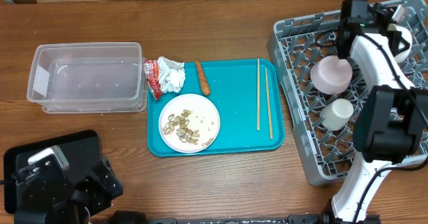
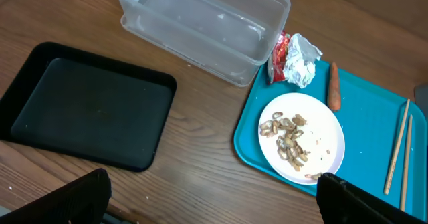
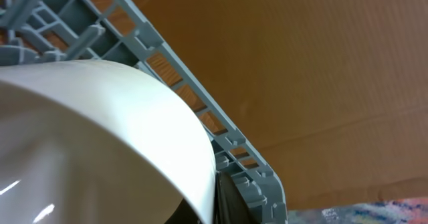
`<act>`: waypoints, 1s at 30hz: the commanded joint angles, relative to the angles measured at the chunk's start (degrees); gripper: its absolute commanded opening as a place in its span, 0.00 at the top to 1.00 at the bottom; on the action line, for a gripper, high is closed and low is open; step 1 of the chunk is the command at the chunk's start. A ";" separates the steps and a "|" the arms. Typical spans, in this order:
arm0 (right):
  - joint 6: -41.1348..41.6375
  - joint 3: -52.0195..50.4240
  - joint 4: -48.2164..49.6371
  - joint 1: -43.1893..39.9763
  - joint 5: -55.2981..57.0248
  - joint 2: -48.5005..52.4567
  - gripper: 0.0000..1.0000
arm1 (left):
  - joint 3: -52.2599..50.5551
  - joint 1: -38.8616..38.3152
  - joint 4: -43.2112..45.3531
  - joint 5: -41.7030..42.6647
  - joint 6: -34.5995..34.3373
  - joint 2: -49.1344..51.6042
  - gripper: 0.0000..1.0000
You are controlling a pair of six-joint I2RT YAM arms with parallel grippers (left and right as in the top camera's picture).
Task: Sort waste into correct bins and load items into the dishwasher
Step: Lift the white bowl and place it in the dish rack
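On the teal tray (image 1: 241, 134) lie a white plate (image 1: 208, 114) with beige shell scraps (image 1: 184, 125), an orange carrot piece (image 1: 202, 77) and two wooden chopsticks (image 1: 264, 103). Crumpled white tissue (image 1: 172, 77) and a red-and-white wrapper (image 1: 153, 77) lie at its far left corner, beside the clear tub (image 1: 87, 77). The black tray (image 2: 87, 110) lies left of the teal tray. The grey rack (image 1: 301, 157) holds a small white cup (image 1: 338, 112). My right gripper (image 1: 343, 50) is shut on the rim of a white bowl (image 1: 331, 73) inside the rack. My left gripper (image 2: 214, 210) is open and empty above the table.
In the right wrist view the bowl (image 3: 100, 137) fills the frame beside the rack's wall (image 3: 221, 127), with brown cardboard beyond. My left arm (image 1: 53, 180) covers the near left corner. Bare wood shows between the black tray and the teal tray (image 2: 374, 137).
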 commanded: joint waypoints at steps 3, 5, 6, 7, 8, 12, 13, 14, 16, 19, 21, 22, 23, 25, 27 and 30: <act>-0.35 0.00 -1.07 3.26 -2.12 0.17 0.77 | -0.02 -0.52 -0.04 0.04 -0.98 -0.42 0.00; -0.28 0.00 -1.75 4.28 -2.14 0.15 0.39 | -0.02 -0.52 -0.04 0.04 -0.98 -0.42 0.00; 0.35 0.02 -2.36 4.92 -2.12 0.11 0.29 | -0.02 -0.52 -0.04 0.04 -0.98 -0.42 0.00; 0.92 0.02 -2.99 5.66 -2.21 -0.09 0.27 | -0.02 -0.52 -0.04 0.04 -0.98 -0.42 0.00; 1.88 0.02 -3.58 6.43 -2.34 -0.39 0.25 | -0.02 -0.52 -0.04 0.04 -0.98 -0.42 0.00; 3.78 0.07 -5.42 9.88 -6.67 -3.37 0.22 | -0.02 -0.52 -0.07 0.04 -0.98 -0.42 0.00; 4.09 0.22 -5.81 10.69 -7.80 -4.44 0.22 | -0.02 -0.52 -0.02 0.04 -0.98 -0.42 0.00; 4.87 0.42 -6.19 11.63 -9.14 -5.92 0.21 | -0.02 -0.52 -0.09 0.04 -0.98 -0.42 0.00; 5.09 1.07 -7.41 13.20 -13.42 -8.94 0.21 | -0.02 -0.52 -0.11 0.04 -0.98 -0.42 0.00; 5.11 2.49 -10.88 15.41 -24.24 -13.86 0.22 | -0.02 -0.52 -0.09 0.04 -0.98 -0.42 0.00; 5.09 3.23 -13.70 16.96 -34.23 -17.14 0.26 | -0.02 -0.52 -0.09 0.04 -0.98 -0.42 0.00; 5.07 3.26 -15.08 17.86 -41.27 -18.88 0.27 | -0.02 -0.52 -0.09 0.04 -0.98 -0.42 0.00; 5.07 3.26 -16.39 18.60 -47.60 -20.20 0.28 | -0.02 -0.52 -0.09 0.04 -0.98 -0.42 0.00; 5.07 3.26 -19.15 19.93 -61.13 -21.90 0.31 | -0.02 -0.52 -0.09 0.04 -0.98 -0.42 0.00; 5.07 3.23 -21.44 21.18 -73.75 -22.21 0.31 | -0.02 -0.52 -0.09 0.04 -0.98 -0.42 0.00; 6.93 1.51 -23.10 22.84 -85.42 -21.14 0.34 | -0.02 -0.52 -0.09 0.04 -0.98 -0.42 0.00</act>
